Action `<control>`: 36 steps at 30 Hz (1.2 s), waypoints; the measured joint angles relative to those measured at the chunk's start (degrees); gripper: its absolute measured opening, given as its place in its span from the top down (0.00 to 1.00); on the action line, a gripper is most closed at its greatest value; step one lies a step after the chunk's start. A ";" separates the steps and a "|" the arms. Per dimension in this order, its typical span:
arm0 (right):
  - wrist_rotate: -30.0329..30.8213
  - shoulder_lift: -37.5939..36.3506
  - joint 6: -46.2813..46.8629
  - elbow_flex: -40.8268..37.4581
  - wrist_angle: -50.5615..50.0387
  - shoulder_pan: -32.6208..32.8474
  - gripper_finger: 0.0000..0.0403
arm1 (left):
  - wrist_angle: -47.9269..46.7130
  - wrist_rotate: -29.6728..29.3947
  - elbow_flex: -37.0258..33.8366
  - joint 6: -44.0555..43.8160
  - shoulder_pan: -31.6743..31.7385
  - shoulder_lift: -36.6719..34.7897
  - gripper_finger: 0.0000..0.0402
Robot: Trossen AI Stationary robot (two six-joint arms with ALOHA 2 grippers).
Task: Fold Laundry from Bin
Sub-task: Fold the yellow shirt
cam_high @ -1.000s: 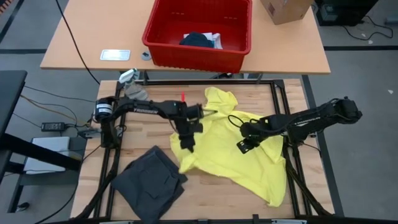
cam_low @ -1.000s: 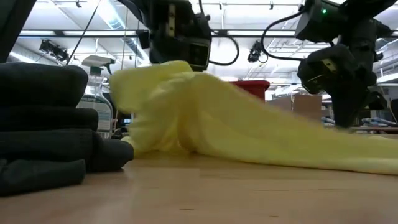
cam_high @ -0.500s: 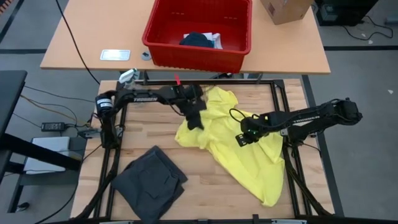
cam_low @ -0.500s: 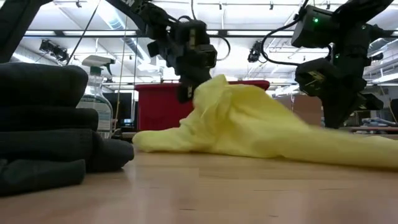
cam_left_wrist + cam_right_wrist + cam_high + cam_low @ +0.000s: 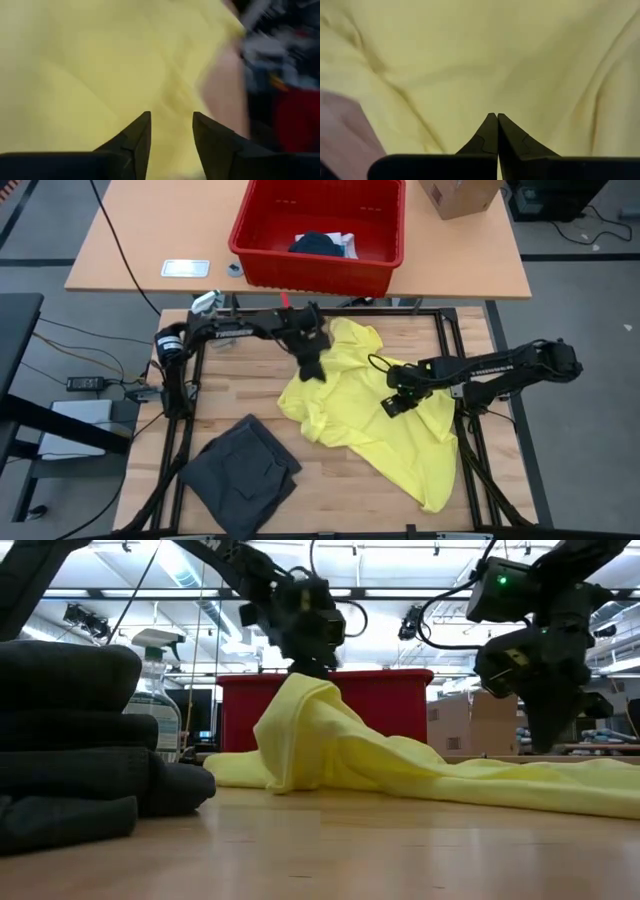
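At surface centre lies the yellow shirt; left gripper jaws apart above it, right gripper jaws together. Folded grey garment at seven o'clock. Red bin at twelve holds dark and white laundry.

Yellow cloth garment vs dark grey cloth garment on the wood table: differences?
The yellow cloth garment lies spread and rumpled; the dark grey cloth garment is folded compact. Both grippers, left and right, are at the yellow one; none is near the grey. Both rest on the table.
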 joint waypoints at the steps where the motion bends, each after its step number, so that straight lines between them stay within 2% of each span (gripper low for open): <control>1: 0.54 0.00 0.02 0.00 0.46 -0.65 0.99 | 3.31 -0.71 0.05 0.54 0.34 0.68 0.62; 4: 1.71 0.00 0.02 0.00 1.26 -2.71 0.99 | 10.71 1.24 0.07 -1.46 0.20 5.26 0.61; 7: 1.98 0.00 0.03 0.00 1.62 -4.39 0.99 | 12.11 -0.68 -0.10 -6.00 -0.45 10.64 0.61; 12: 2.40 0.00 1.84 0.00 1.62 -5.48 0.99 | 6.36 -12.77 -0.10 -9.84 2.61 14.20 0.61; 15: 3.79 0.00 4.27 0.00 1.59 -5.21 0.99 | 4.34 -9.85 -0.05 -8.62 4.83 13.40 0.63; 18: 6.63 0.00 6.87 0.00 1.55 -4.28 0.99 | -0.46 -10.42 -0.05 -7.06 6.10 11.42 0.64; 24: 12.93 0.00 13.05 0.00 1.38 -1.59 0.99 | -8.12 -29.89 -0.01 1.16 9.94 5.76 0.65; 26: 15.57 0.00 13.55 0.00 0.78 -1.13 0.99 | -10.43 -34.21 -0.01 2.93 11.30 5.17 0.65; 32: 24.99 0.00 13.09 0.00 -2.92 -4.65 0.99 | -17.47 -33.26 -0.05 3.81 14.37 3.80 0.65; 36: 29.01 0.48 11.48 0.00 -1.02 -9.87 0.99 | -15.39 -29.16 -0.05 5.07 13.13 0.67 0.65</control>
